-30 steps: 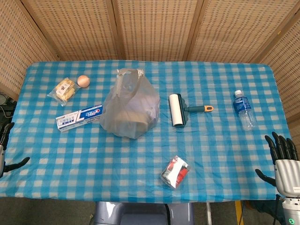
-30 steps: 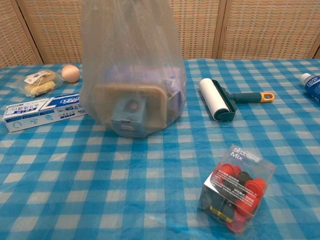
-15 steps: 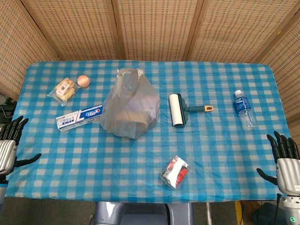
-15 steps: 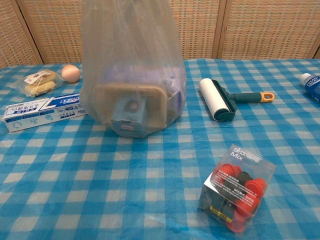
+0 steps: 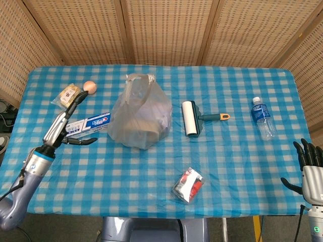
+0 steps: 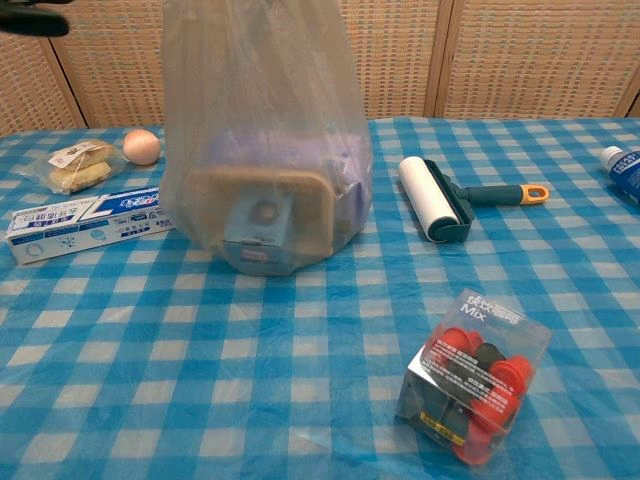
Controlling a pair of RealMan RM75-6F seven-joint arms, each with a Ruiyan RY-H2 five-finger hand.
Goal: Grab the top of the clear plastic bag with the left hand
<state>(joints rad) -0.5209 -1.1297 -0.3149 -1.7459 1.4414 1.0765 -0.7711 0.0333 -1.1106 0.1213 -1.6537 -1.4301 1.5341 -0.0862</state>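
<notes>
Head view: toothpaste box (image 5: 85,126) and onion (image 5: 90,86) left of clear plastic bag (image 5: 140,113).

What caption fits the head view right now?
Left robot hand open above the toothpaste box, short of the clear plastic bag on the blue checked tablecloth.
</notes>
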